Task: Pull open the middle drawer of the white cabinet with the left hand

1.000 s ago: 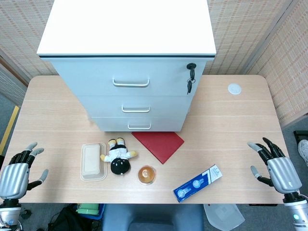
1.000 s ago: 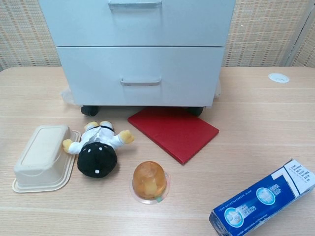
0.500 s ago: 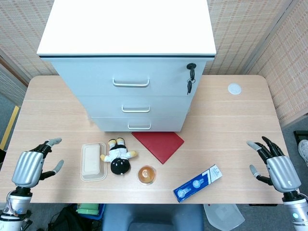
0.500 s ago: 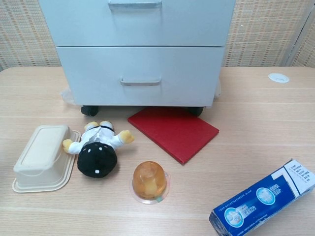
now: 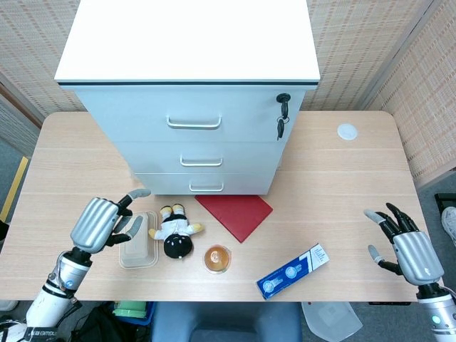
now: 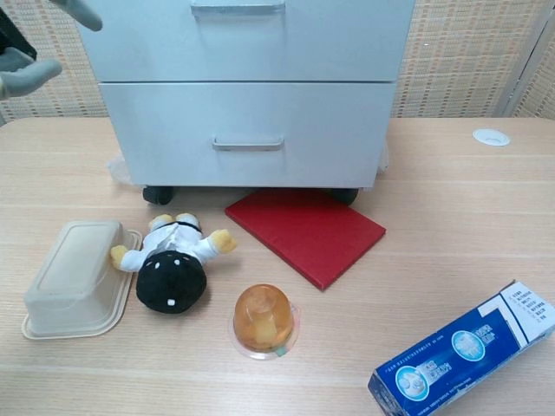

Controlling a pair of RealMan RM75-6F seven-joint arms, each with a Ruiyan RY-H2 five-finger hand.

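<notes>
The white cabinet (image 5: 189,71) stands at the back of the table with three closed drawers. The middle drawer (image 5: 201,158) has a small metal handle (image 5: 201,162); in the chest view its handle (image 6: 238,8) shows at the top edge. My left hand (image 5: 100,221) hovers partly closed over the table's left front, above the beige box, well short of the cabinet. Its fingertips (image 6: 35,74) show at the chest view's top left. My right hand (image 5: 410,249) hangs open off the table's right front corner, holding nothing.
A beige lidded box (image 5: 137,239), a plush doll (image 5: 174,231), a jelly cup (image 5: 217,258), a red book (image 5: 235,212) and a blue toothpaste box (image 5: 292,271) lie in front of the cabinet. Keys (image 5: 282,117) hang from the top drawer's lock. A white cap (image 5: 347,131) sits back right.
My left hand has risen and swung right and forward, from the table's left front corner to above the beige box. My right hand has barely shifted.
</notes>
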